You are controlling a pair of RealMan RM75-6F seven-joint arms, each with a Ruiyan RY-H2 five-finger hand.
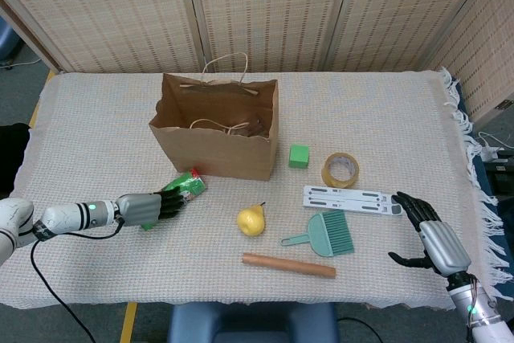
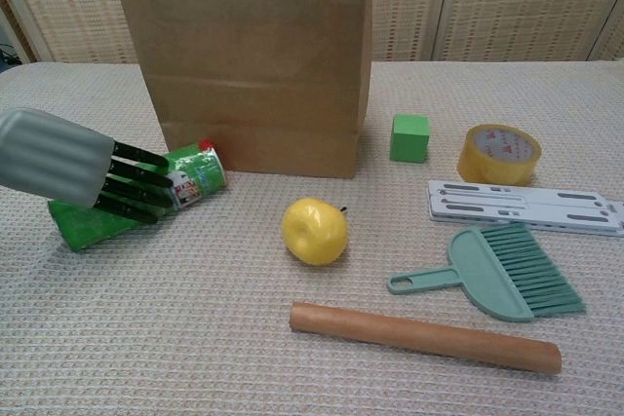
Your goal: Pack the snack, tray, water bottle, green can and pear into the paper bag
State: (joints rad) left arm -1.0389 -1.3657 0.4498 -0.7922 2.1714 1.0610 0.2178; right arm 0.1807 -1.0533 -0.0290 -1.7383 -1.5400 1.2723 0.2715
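Observation:
A brown paper bag (image 1: 213, 149) (image 2: 244, 56) stands open at mid-table with something dark inside. My left hand (image 1: 148, 208) (image 2: 58, 158) grips the green can (image 1: 183, 186) (image 2: 195, 174), which lies tilted in front of the bag's left corner, its red-topped end toward the bag. The yellow pear (image 1: 251, 220) (image 2: 314, 231) rests alone on the cloth to the can's right. At the table's right front edge my right hand (image 1: 430, 238) holds nothing, its fingers spread. It does not show in the chest view.
Right of the bag lie a green cube (image 1: 299, 156), a tape roll (image 1: 340, 169), a white slotted rack (image 1: 352, 198), a teal hand brush (image 1: 325, 234) and a wooden rod (image 1: 289, 264). Woven screens stand behind the table.

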